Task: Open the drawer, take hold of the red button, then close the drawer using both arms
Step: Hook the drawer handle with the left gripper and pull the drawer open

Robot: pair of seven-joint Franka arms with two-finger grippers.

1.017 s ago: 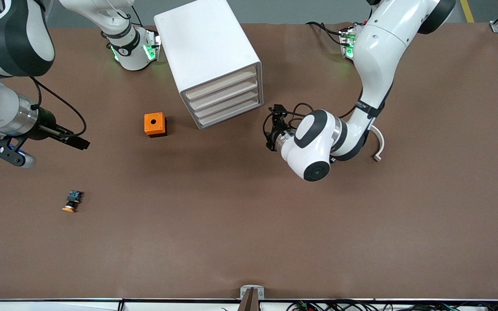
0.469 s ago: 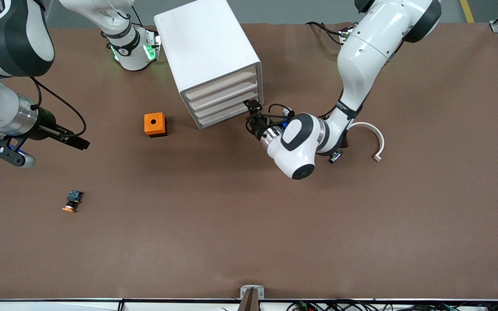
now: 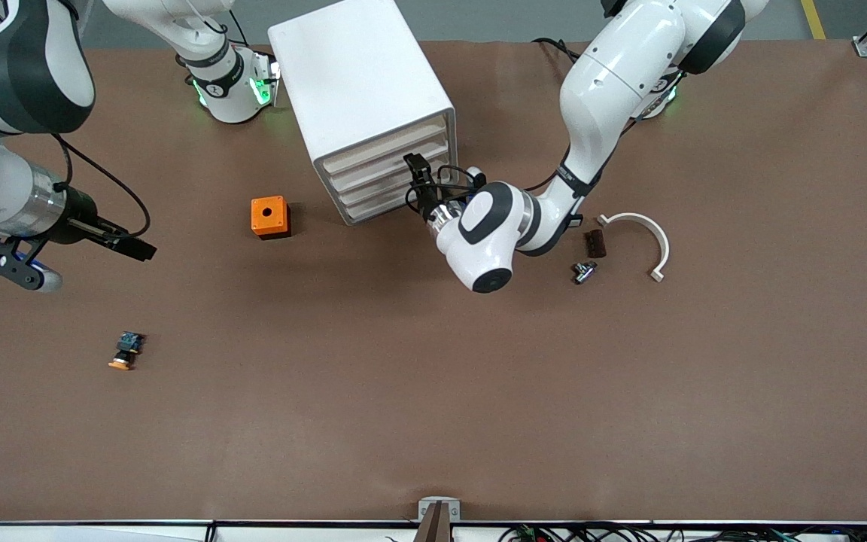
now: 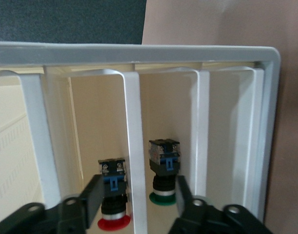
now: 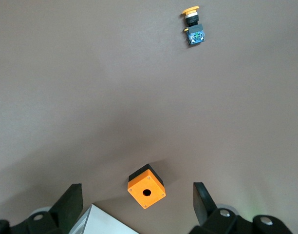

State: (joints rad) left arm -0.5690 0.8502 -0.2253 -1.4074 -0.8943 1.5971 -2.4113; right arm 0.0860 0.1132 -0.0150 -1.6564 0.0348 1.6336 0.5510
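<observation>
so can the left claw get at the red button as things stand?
Probably not yet. The red button sits inside the white drawer unit, seen through a drawer's clear front, with every drawer shut. The left claw, open, is right at that front; the drawer must come out first.

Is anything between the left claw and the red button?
Yes: the closed drawer front, with the button inside the cabinet. The open left gripper is at that front; the right gripper waits over the table's right-arm end.

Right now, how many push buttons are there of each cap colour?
Red: 1, in the drawer unit, between the left gripper's open fingers.
Green: 1, in the drawer beside it.
Orange: 1, on the table.
Total: 3
</observation>
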